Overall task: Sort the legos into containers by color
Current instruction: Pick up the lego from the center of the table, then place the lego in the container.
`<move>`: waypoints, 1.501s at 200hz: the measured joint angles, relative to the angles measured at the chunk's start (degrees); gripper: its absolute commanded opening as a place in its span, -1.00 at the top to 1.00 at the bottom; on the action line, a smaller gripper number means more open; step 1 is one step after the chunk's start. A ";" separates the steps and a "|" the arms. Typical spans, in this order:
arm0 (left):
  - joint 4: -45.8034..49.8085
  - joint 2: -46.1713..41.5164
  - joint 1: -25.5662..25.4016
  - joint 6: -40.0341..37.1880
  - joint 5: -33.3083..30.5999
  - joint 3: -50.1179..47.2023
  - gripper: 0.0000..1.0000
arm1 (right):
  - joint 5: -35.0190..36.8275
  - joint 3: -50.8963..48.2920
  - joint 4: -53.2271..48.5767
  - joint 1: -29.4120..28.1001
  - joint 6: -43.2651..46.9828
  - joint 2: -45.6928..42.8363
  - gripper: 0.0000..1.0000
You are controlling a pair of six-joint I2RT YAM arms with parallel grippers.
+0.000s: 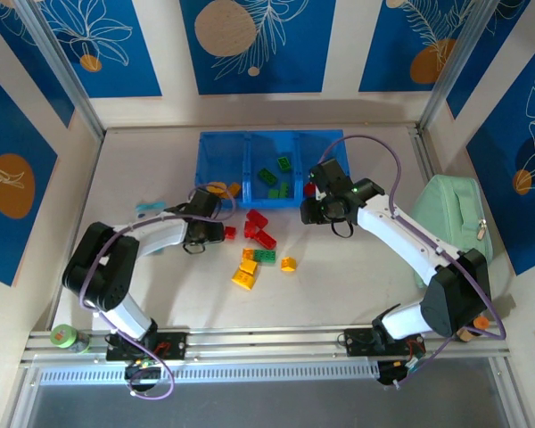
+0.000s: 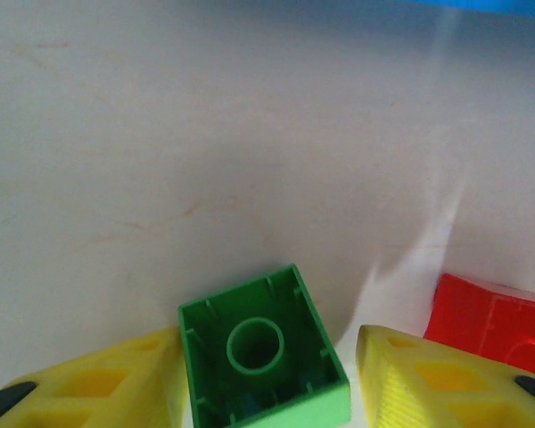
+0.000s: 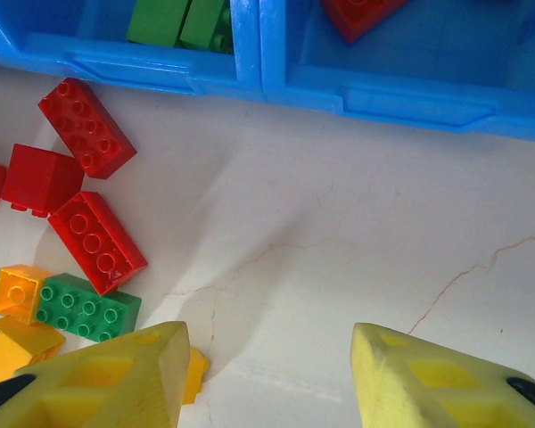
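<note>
My left jaws stand slightly apart around a green lego [image 2: 260, 357] with its hollow underside toward the wrist camera; a red lego [image 2: 490, 316] lies just beside it on the bench [image 2: 250, 134]. My right jaws are open and empty above the bench, near the blue tray [image 3: 410, 102]. Loose legos [image 3: 94, 236] lie to their left, and green and red ones sit in adjacent compartments.

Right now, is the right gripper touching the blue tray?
Apart. In the right wrist view a wide strip of bare table lies between the right gripper and the front wall of the blue tray.
</note>
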State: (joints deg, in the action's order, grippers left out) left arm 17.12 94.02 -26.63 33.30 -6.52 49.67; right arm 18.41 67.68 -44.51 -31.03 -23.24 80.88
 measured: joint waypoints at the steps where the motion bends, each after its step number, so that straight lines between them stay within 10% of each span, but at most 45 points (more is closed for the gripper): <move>1: 0.00 0.07 0.00 -0.04 0.04 0.07 -0.03 | 0.00 0.00 0.00 -0.02 0.00 0.00 -0.04; 114: 1.33 2.86 -0.24 -2.29 -0.13 3.63 0.40 | 0.00 -1.07 0.37 -0.04 -0.37 0.02 -0.03; 204: 2.69 -3.41 -1.05 -4.81 2.03 13.14 0.38 | -0.44 -1.92 0.39 2.36 -1.81 -0.48 -0.02; 300: 1.22 11.52 -3.30 -8.35 9.53 33.24 0.35 | -3.87 -8.04 0.31 5.88 -3.82 -3.69 -0.07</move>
State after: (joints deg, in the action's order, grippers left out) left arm 18.35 105.54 -29.93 24.95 3.01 82.91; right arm 14.55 59.64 -44.21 -25.15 -27.07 77.19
